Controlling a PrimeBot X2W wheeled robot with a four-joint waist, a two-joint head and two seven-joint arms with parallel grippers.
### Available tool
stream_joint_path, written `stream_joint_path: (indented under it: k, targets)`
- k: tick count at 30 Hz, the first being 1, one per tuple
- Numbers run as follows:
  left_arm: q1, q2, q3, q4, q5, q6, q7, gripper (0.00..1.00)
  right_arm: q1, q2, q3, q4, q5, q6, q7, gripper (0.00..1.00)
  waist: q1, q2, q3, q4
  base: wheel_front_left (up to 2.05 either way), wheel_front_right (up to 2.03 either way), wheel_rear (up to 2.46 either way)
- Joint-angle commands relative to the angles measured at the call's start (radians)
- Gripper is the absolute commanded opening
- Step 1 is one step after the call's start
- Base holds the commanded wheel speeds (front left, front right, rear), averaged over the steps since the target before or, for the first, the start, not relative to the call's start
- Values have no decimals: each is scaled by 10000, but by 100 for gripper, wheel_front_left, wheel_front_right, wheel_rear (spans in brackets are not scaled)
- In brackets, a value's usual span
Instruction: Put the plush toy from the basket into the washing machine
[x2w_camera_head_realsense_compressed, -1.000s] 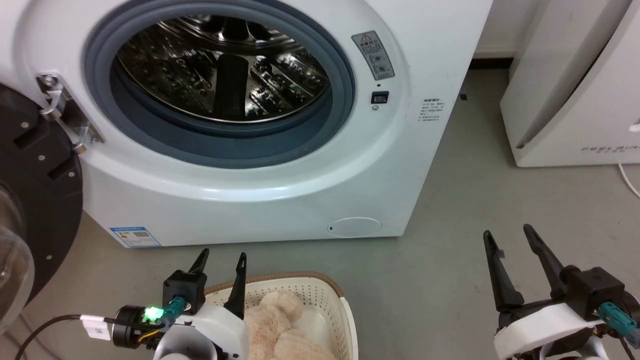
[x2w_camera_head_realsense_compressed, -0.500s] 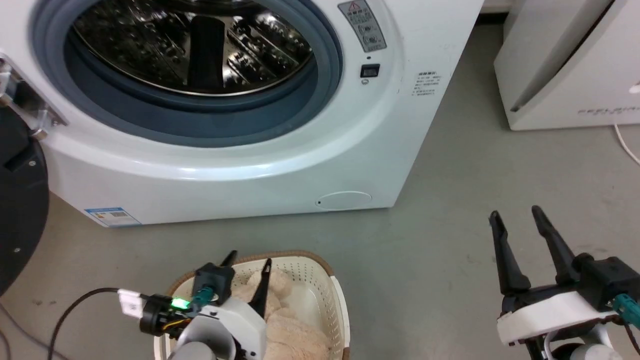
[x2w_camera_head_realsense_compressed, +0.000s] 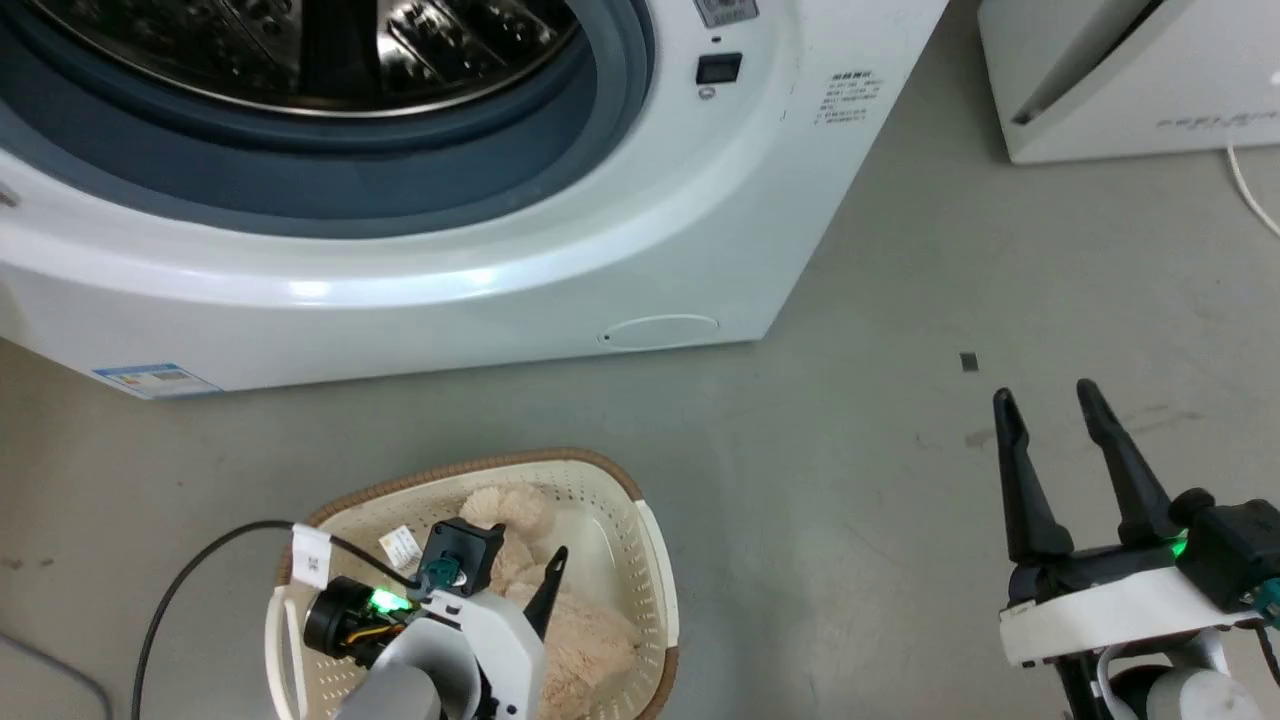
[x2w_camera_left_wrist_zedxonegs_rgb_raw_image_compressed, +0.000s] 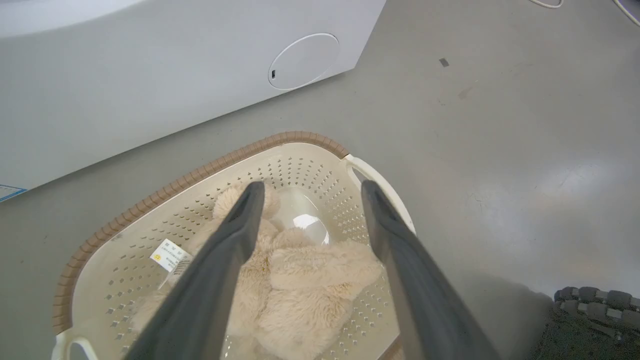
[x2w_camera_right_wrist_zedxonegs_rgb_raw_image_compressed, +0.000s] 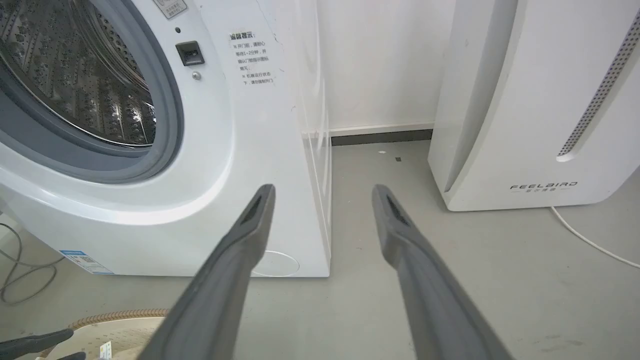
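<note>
The beige plush toy (x2w_camera_head_realsense_compressed: 590, 640) lies in the cream basket (x2w_camera_head_realsense_compressed: 480, 470) on the floor, just in front of the washing machine (x2w_camera_head_realsense_compressed: 500, 260). A small white tag (x2w_camera_head_realsense_compressed: 400, 545) rests beside the toy. My left gripper (x2w_camera_head_realsense_compressed: 510, 560) hangs over the basket, tilted down. In the left wrist view this gripper (x2w_camera_left_wrist_zedxonegs_rgb_raw_image_compressed: 312, 186) is open, its fingers spread above the plush toy (x2w_camera_left_wrist_zedxonegs_rgb_raw_image_compressed: 310, 285) and not touching it, inside the basket's brown rim (x2w_camera_left_wrist_zedxonegs_rgb_raw_image_compressed: 200, 172). The porthole stands open onto the steel drum (x2w_camera_head_realsense_compressed: 300, 50). My right gripper (x2w_camera_head_realsense_compressed: 1045, 392) is open and empty above the floor at the right.
The white FEELBIRD appliance (x2w_camera_head_realsense_compressed: 1130, 80) stands at the back right, with a white cable (x2w_camera_head_realsense_compressed: 1250, 190) on the floor beside it. A strip of grey floor (x2w_camera_head_realsense_compressed: 850, 450) separates the basket from my right gripper. Grey cables (x2w_camera_right_wrist_zedxonegs_rgb_raw_image_compressed: 20, 270) lie left of the washer.
The head camera has tilted down, so the washer has slid up the picture. My left gripper has dropped lower over the basket, closer to the plush toy. The right gripper has sunk slightly.
</note>
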Motion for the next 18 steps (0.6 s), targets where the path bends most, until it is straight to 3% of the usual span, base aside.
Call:
stream_joint_path:
  k: [1,18]
  targets:
    - [-307,160,-222,239,-261,-60,69,100,-244,-1,-13,-82,147,-3,-126,100,0,0,224,-101,0,0,0]
    - [-1987,1160,-3281,1998,-1160,-246,373,100,-555,-2,63,-276,785,-5,-480,100,0,0,1789,-522,0,0,0]
